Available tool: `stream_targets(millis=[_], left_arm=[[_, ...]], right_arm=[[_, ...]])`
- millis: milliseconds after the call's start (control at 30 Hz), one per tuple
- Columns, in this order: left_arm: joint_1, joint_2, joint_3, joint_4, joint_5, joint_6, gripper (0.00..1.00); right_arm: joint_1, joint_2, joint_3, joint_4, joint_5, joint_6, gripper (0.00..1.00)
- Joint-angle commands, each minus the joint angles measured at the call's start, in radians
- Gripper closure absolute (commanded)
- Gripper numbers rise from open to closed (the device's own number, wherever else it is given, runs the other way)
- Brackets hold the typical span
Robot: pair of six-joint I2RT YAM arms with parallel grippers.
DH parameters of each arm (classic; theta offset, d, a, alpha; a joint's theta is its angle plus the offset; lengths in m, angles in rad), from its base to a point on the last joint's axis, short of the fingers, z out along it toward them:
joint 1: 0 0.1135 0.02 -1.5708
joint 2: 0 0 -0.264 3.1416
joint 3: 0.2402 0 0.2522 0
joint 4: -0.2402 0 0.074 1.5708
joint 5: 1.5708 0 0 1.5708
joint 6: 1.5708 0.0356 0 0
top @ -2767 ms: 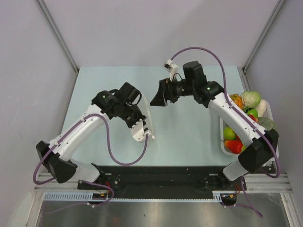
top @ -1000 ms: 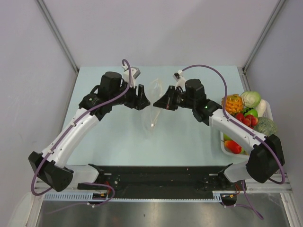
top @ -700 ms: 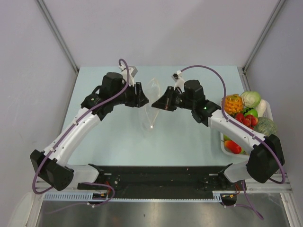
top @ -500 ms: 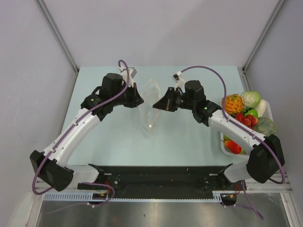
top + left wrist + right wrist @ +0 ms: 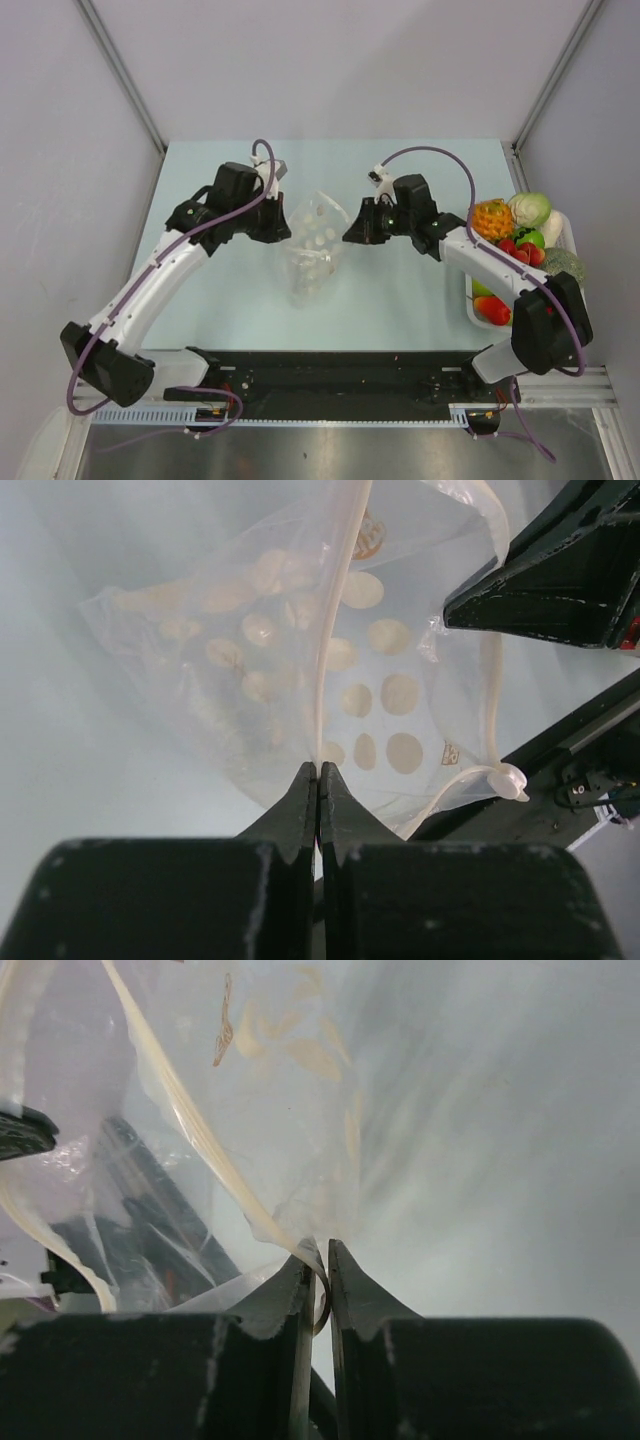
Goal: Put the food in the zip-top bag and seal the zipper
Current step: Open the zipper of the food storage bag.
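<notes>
The zip-top bag (image 5: 312, 250) is clear with pale round dots and hangs between my two grippers over the table's middle. My left gripper (image 5: 284, 232) is shut on its rim, the jaws pressed together on the cream zipper strip (image 5: 335, 630). My right gripper (image 5: 350, 230) is at the bag's other side. Its jaws stand slightly apart, and the curled rim (image 5: 318, 1260) lies loosely in the narrow gap. The bag (image 5: 300, 660) holds nothing that I can see. The food (image 5: 515, 245) sits in the white tray at the right.
The white tray (image 5: 470, 303) stands at the table's right edge, heaped with an orange ruffled piece (image 5: 490, 217), a pale green cabbage-like piece (image 5: 531, 208), red berries and a red pepper (image 5: 495, 310). Grey walls close in the table on three sides.
My left gripper came in and shut on the bag's rim. The right jaws have just parted a little. The bag has spread wider and sagged lower.
</notes>
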Motion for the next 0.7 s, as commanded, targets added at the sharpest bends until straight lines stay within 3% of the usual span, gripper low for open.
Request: stream_targets(millis=[0, 100, 167, 200, 233, 333, 367, 433, 667], left_arm=[[-0.005, 0.083, 0.042, 0.009, 0.073, -0.019, 1.00], [-0.014, 0.168, 0.064, 0.058, 0.103, -0.049, 1.00], [-0.016, 0.202, 0.082, 0.089, 0.126, -0.067, 1.00], [-0.016, 0.225, 0.087, 0.110, 0.142, -0.081, 1.00], [-0.019, 0.234, 0.088, 0.121, 0.146, -0.085, 1.00], [-0.033, 0.248, 0.080, 0.156, 0.153, -0.099, 1.00], [-0.036, 0.245, 0.068, 0.165, 0.151, -0.102, 1.00], [-0.040, 0.245, 0.051, 0.194, 0.151, -0.116, 1.00], [-0.047, 0.248, 0.021, 0.211, 0.151, -0.122, 1.00]], right_arm=[[-0.018, 0.043, 0.023, -0.050, -0.017, -0.157, 0.86], [-0.044, 0.045, 0.032, -0.085, -0.025, -0.217, 0.83], [-0.073, 0.023, 0.053, -0.119, -0.040, -0.249, 0.73], [-0.109, 0.014, 0.069, -0.138, -0.054, -0.265, 0.65], [-0.128, -0.004, 0.085, -0.196, -0.062, -0.289, 0.46], [-0.202, -0.036, 0.174, -0.360, -0.083, -0.395, 0.15], [-0.223, -0.046, 0.217, -0.402, -0.086, -0.453, 0.10], [-0.283, -0.066, 0.254, -0.508, -0.093, -0.481, 0.03], [-0.485, -0.124, 0.469, -0.833, -0.062, -0.693, 0.00]])
